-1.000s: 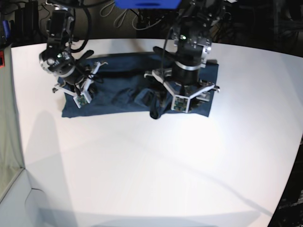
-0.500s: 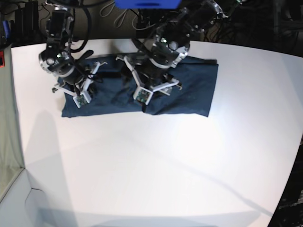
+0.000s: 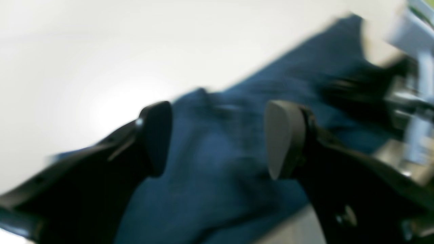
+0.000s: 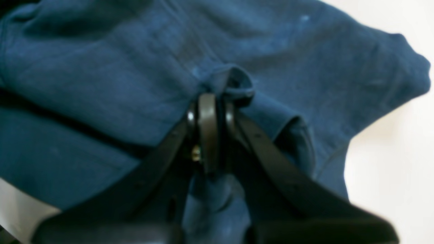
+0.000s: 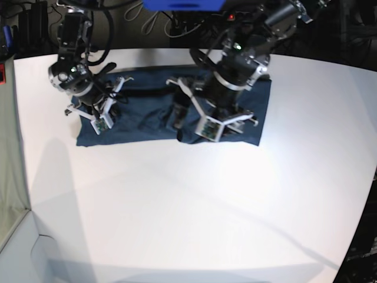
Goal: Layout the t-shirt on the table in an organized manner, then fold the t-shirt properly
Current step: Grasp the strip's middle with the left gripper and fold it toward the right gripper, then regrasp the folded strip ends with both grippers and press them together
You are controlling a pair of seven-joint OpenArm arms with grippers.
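Right end effector (image 4: 212, 101) was clamped on a bunched fold of the t-shirt (image 4: 101, 78), jaws together with cloth pinched between them, probably to anchor that end while the other arm works. Left end effector (image 3: 217, 135) had its jaws apart with nothing between them, hovering over the shirt's middle; my read is it was lining up for a new pinch to pull cloth flat. T-shirt (image 5: 147, 121) lay as a wide strip across the far part of the table (image 5: 188, 206), rumpled in the centre, so folding looked begun but unfinished. Left wrist view was badly motion-blurred: couldn't tell how high the pads (image 3: 278, 135) sat above the cloth. Base view hid the shirt's middle under the left arm; collar, sleeves and label not made out
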